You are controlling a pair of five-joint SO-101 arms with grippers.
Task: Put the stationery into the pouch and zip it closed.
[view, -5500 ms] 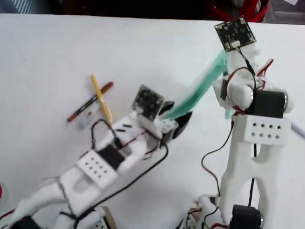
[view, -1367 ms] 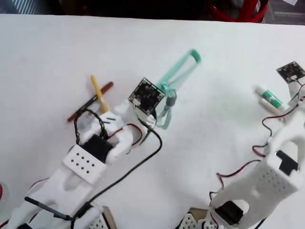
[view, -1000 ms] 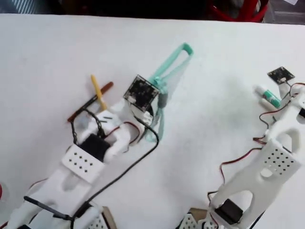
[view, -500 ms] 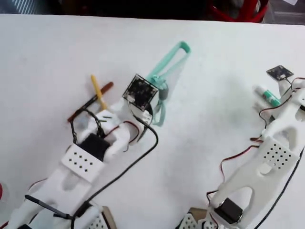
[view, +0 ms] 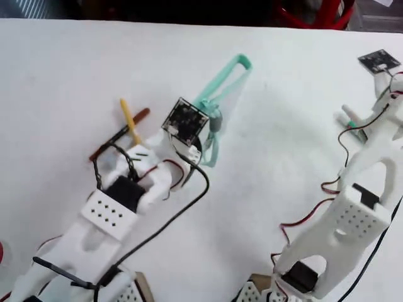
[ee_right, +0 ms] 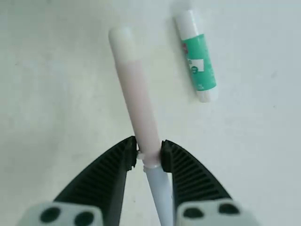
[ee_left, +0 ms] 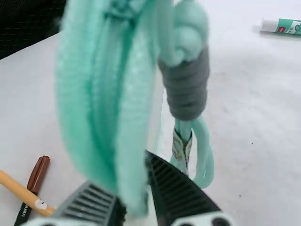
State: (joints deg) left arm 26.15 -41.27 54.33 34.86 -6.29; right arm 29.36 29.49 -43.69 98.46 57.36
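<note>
- Mint pouch was pinched tight by the left gripper; its contents were hidden.
- Pinkish pen was clamped in the right gripper, near a glue stick.

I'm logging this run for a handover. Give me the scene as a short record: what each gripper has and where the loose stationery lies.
left gripper: shut on one edge of the green pouch
right gripper: shut on the pink pen
glue stick: lying on the table beside the pink pen, not touching it
yellow pencil: on the table by the left arm, crossed with the brown pen
pouch contents: cannot tell
stationery outside pouch: five pieces
</note>
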